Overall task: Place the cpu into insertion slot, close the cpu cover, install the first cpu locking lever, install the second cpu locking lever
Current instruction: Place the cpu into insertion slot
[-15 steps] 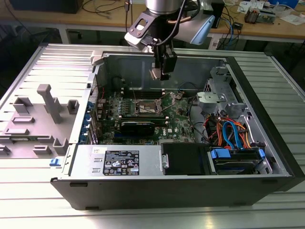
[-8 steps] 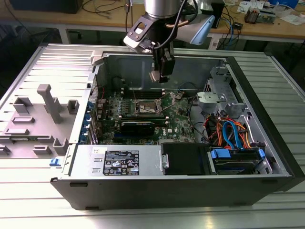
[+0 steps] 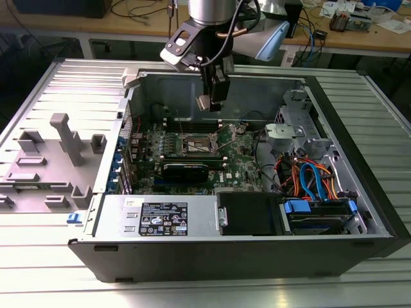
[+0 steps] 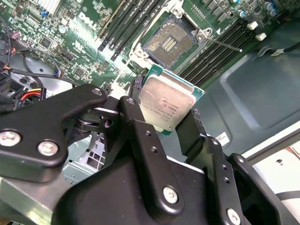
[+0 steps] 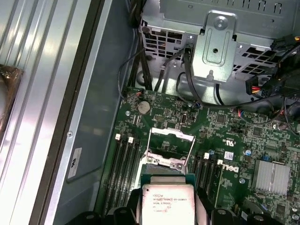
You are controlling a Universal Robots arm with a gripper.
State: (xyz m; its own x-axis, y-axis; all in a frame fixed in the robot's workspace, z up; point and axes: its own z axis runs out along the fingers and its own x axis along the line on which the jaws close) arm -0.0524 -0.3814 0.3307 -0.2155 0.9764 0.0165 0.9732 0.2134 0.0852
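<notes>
Gripper [image 4: 164,110] clamps cpu [image 4: 168,101] by its edges. Below it, slot [image 4: 169,44] lies uncovered, memory slots [image 4: 123,26] flanking both sides.

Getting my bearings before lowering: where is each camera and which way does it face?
Exterior view: off the arm, looking down into the case; arm, claw show.
First wrist view: on the wrist, facing the motherboard; claw fingers show.
Second wrist view: on the wrist, facing the motherboard; claw fingers show.
All share the cpu and insertion slot.

silver-grey cpu [image 4: 166,105], green motherboard [image 5: 215,131], black fingers [image 4: 140,133]
</notes>
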